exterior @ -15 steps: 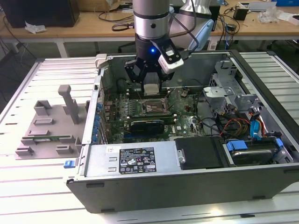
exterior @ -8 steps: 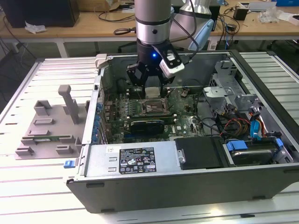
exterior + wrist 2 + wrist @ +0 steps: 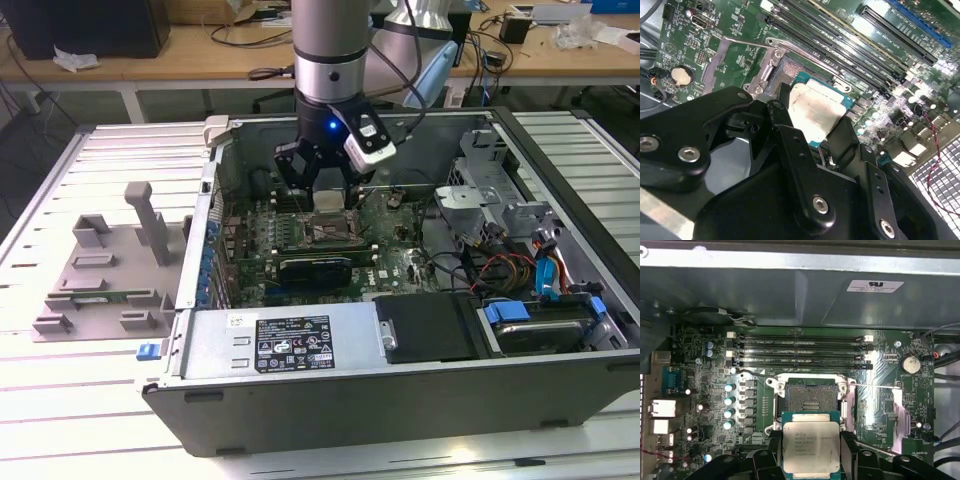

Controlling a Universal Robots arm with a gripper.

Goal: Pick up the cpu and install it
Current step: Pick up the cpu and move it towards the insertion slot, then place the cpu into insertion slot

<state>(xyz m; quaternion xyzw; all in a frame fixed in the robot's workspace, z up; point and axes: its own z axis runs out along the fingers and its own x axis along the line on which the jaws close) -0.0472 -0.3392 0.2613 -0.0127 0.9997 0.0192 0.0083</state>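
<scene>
Above one open socket [image 3: 810,401], one pincer [image 3: 811,452] clamped tight on one cpu [image 3: 811,442]

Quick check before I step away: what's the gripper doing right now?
Gripper: closed on the cpu, close to the empty socket.

Pale silver cpu [image 3: 811,446] edged in teal; black fingers [image 3: 794,150]; green board [image 3: 715,440]; dark grey case [image 3: 400,405]; pale striped worktop [image 3: 70,415].

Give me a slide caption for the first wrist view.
Gripper holds the cpu near the open socket on the motherboard.
</scene>
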